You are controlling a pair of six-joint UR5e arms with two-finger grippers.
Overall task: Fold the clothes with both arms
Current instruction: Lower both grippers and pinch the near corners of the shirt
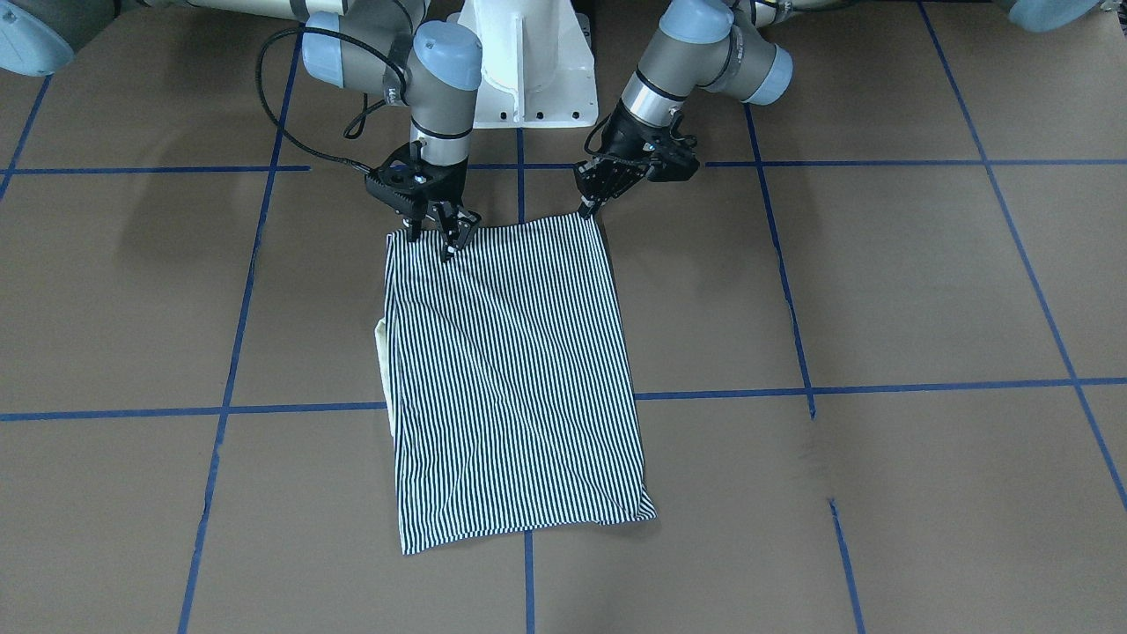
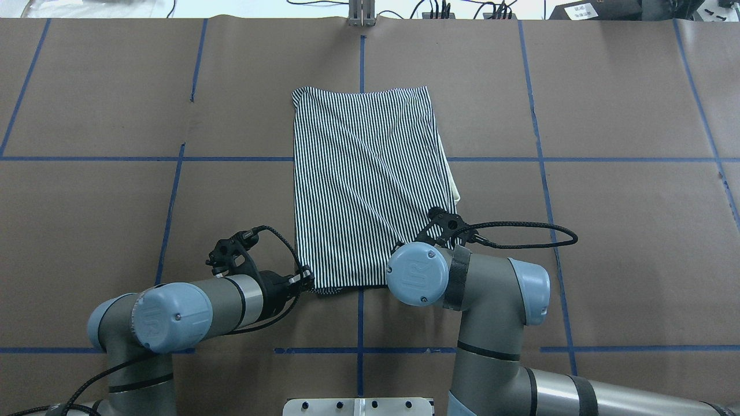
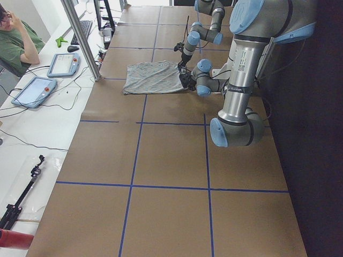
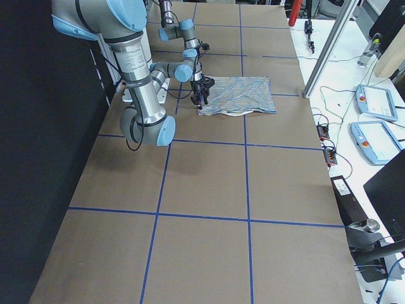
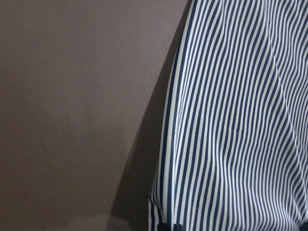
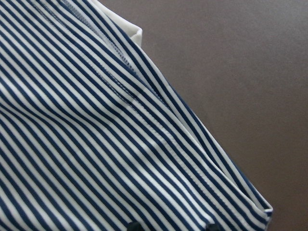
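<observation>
The striped polo shirt (image 1: 515, 370) lies folded into a long rectangle on the brown table, also in the overhead view (image 2: 364, 185). Its cream collar (image 1: 381, 345) peeks out along the edge on my right arm's side. My left gripper (image 1: 585, 211) is shut on the shirt's near corner, low at the table; it shows in the overhead view (image 2: 306, 281). My right gripper (image 1: 436, 239) is open, its fingertips apart and down on the shirt's other near corner. In the overhead view it is hidden under its wrist. Both wrist views show striped cloth (image 5: 231, 125) (image 6: 96, 144) and bare table.
Blue tape lines (image 1: 528, 396) cross the brown table cover. The white pedestal base (image 1: 528, 62) stands just behind the shirt's near edge. A seated person (image 3: 16, 43) and teach pendants (image 3: 35, 91) are beside the table's far side. Cables run along that edge (image 2: 462, 8).
</observation>
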